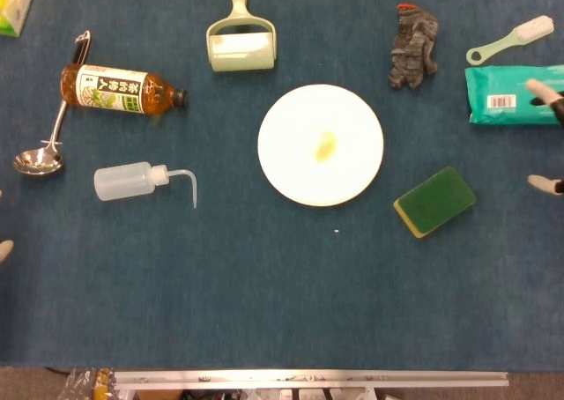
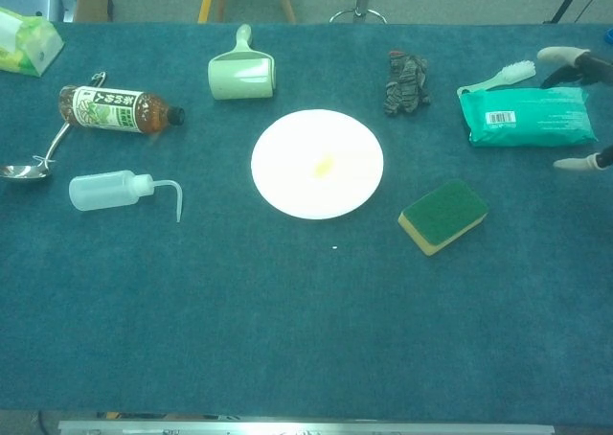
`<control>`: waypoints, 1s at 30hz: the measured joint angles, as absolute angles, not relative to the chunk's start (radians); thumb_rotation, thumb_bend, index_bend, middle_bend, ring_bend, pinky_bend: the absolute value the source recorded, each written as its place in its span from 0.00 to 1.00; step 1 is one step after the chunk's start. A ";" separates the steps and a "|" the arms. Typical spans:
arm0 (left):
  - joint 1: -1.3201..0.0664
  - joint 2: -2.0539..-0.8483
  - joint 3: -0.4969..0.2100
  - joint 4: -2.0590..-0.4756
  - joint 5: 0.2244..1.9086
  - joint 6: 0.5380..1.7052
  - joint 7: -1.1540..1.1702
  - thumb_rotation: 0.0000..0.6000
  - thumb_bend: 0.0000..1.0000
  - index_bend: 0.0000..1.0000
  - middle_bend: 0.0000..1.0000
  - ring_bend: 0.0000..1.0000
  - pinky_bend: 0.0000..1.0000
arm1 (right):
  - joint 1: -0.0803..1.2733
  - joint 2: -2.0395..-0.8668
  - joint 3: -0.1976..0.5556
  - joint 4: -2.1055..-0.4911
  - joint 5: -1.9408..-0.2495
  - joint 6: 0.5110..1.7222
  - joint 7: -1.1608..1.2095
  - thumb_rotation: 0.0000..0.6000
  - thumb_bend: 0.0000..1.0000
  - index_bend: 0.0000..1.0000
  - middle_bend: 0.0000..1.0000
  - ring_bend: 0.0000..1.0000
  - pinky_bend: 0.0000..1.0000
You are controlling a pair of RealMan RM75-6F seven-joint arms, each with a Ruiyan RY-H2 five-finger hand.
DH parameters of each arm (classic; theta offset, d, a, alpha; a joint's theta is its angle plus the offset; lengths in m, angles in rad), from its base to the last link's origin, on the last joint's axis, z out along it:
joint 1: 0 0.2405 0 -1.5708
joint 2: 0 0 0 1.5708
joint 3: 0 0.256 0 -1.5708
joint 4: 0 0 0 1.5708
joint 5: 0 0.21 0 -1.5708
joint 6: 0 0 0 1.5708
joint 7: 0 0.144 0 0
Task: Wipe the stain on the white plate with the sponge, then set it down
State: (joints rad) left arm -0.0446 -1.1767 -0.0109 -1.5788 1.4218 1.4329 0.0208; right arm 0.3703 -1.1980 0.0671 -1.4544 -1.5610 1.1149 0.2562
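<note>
The white plate lies mid-table with a small yellow stain near its middle. The sponge, green on top with a yellow base, sits flat to the plate's lower right. My right hand shows at the right edge, right of the sponge, only as fingertips spread apart and holding nothing. Of my left hand just a fingertip shows at the left edge of the head view.
A lint roller, a grey glove, a brush and a teal wipes pack line the far side. A tea bottle, ladle and squeeze bottle lie on the left.
</note>
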 measured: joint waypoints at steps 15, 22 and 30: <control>-0.041 -1.196 -0.010 -1.562 1.413 1.425 0.013 1.00 0.00 0.38 0.16 0.25 0.51 | 0.512 -1.173 0.014 -1.509 -1.645 0.960 0.239 1.00 0.00 0.12 0.24 0.17 0.19; -0.043 -1.204 -0.010 -1.558 1.416 1.420 0.012 1.00 0.00 0.38 0.17 0.25 0.51 | 0.549 -1.168 -0.007 -1.538 -1.641 0.895 0.169 1.00 0.00 0.12 0.24 0.17 0.19; -0.044 -1.210 -0.011 -1.551 1.413 1.414 0.007 1.00 0.00 0.38 0.17 0.25 0.51 | 0.579 -1.184 -0.028 -1.537 -1.613 0.842 0.121 1.00 0.00 0.12 0.24 0.17 0.19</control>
